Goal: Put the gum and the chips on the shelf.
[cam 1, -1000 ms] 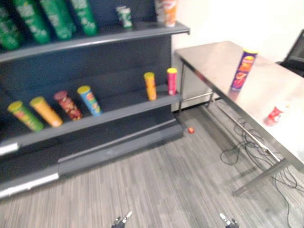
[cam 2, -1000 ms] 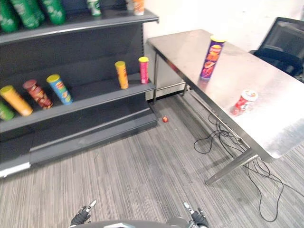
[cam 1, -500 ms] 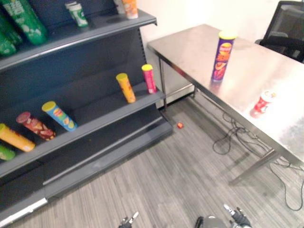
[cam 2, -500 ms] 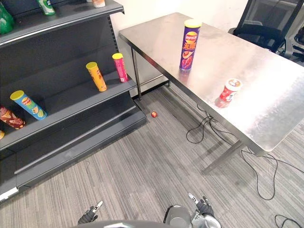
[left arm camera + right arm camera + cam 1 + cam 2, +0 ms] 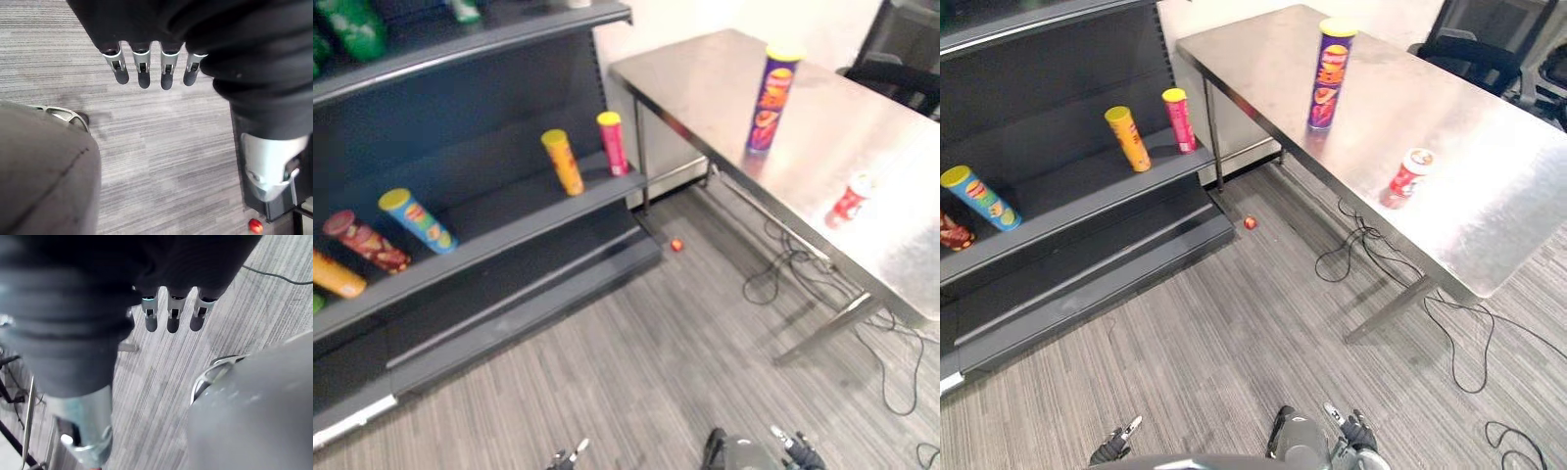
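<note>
view from the robot's head, looking down into a room with a grey striped carpet (image 5: 1234, 323). a bare steel table (image 5: 1489, 196) on slanted metal legs runs along the robot's right side. the task's things both stand upright on it and well apart: the chips (image 5: 1329, 76), a tall purple tube with a yellow lid, near the far end, and the gum (image 5: 1406, 176), a short red-and-white tub, nearer the robot and close to the table's floor-side edge.

a dark shelf (image 5: 1058, 196) stands to the robot's left, its end just beside the table's far corner. on its middle board an orange tube (image 5: 1126, 138) and a pink tube (image 5: 1179, 119) stand near each other at the table end, both leaning back. farther along lie a tilted blue tube (image 5: 975, 196) and a dark red tube (image 5: 365, 241). green packs (image 5: 352, 20) sit on the upper board.

a small red ball (image 5: 1250, 222) rests on the carpet by the shelf's base corner. black cables (image 5: 1361, 245) trail on the floor under the table. a black chair (image 5: 1489, 49) stands beyond the table's far side.

the left hand (image 5: 143, 68) hangs low over the carpet, fingers straight and released, grasping nothing. the right hand (image 5: 172, 313) hangs likewise, fingers straight and empty. both are well apart from the table and the shelf.
</note>
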You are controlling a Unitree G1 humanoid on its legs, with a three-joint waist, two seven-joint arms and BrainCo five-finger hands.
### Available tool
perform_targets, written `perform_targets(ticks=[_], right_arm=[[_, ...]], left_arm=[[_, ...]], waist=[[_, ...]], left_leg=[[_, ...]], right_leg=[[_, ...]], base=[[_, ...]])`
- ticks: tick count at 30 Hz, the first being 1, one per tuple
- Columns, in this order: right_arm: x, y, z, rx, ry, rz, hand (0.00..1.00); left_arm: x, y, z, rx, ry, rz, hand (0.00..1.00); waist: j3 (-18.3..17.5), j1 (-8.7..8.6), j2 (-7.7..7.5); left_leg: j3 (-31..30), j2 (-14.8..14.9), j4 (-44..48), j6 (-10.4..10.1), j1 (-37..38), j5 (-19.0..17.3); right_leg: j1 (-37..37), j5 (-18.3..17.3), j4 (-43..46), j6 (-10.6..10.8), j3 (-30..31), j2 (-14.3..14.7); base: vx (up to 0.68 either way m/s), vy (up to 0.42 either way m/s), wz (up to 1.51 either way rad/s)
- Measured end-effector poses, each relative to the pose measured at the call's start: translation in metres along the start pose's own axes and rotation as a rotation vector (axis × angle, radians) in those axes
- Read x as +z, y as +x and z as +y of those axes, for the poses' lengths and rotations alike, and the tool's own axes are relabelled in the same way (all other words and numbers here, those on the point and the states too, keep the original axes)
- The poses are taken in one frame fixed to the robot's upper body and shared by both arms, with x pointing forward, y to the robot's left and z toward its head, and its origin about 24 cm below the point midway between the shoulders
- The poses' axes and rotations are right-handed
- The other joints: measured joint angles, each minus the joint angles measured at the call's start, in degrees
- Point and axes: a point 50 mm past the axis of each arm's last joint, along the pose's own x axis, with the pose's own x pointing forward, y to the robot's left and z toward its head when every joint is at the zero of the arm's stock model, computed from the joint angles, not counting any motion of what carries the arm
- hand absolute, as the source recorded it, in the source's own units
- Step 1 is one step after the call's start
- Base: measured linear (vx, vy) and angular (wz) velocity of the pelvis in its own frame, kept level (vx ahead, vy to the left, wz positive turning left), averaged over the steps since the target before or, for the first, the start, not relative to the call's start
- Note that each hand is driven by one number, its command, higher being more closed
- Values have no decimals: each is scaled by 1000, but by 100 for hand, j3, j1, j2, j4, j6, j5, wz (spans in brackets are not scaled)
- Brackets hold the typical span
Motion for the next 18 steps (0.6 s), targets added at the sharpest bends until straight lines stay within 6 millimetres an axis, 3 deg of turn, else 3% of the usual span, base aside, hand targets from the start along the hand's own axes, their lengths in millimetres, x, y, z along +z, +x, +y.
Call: perform_targets(ticks=[1,2,4,7,9,13,14,16,17,18], right_arm=[[-2,-1,-2,-5,1,6,0],[-3,-2,-7,-22,15,9,0],[-2,-3,-17,-46,17,10,0],[-1,-4,-26,-79,36,5,0],[-4,-7,-32,-102,51,12,0],[-9,-8,-30,-98,56,23,0],[-6,-6,-26,-87,58,13,0],[-4,-6,-26,-86,58,3,0],[-3,-6,-27,-89,56,0,0],[-2,-6,-28,-91,54,-3,0]], left_arm=[[2,0,0,-1,1,-9,0],[4,1,-3,-8,-9,-19,0],[-1,0,-8,-11,-45,-14,0],[-3,-2,-5,4,-83,-15,0],[-3,-2,-5,7,-92,-24,0],[-4,-3,-4,23,-121,-34,0],[-4,-3,-3,28,-127,-36,0],[-5,-3,-3,32,-136,-34,0],[-8,-4,-4,32,-142,-25,0],[-10,-4,-4,33,-146,-20,0]], waist=[[-2,0,-15],[40,-12,15],[42,21,213],[55,32,203],[54,40,190],[46,63,155],[37,58,137],[29,61,120],[-5,66,194],[-27,70,227]], left_leg=[[22,127,588,-5,-197,-1],[33,516,1867,-33,-648,86],[-186,943,3286,102,-1108,429],[-762,745,3896,147,-1592,233],[-819,650,3571,183,-1779,138],[-1283,499,1397,291,-1823,240],[-1702,419,476,322,-1805,434],[-2143,286,-312,278,-1699,779],[-2381,276,-718,228,-1566,1030],[-2432,293,-784,-15,-1527,1354]], right_leg=[[32,-14,-22,-22,89,21],[129,-4,-98,-8,320,194],[287,-27,-103,-135,695,493],[528,-46,-230,-168,1455,685],[726,-21,-415,-119,1793,696],[1001,14,-779,109,2611,680],[980,10,-827,190,2911,641],[990,-58,-816,406,3217,540],[980,-147,-802,565,3398,538],[993,-199,-799,655,3497,549]], base=[[97,-224,-70],[91,-199,-69],[170,-164,-112],[242,-42,-139],[175,35,-112],[234,202,-106],[273,296,-101],[338,385,-92],[309,401,-85],[294,432,-82]])
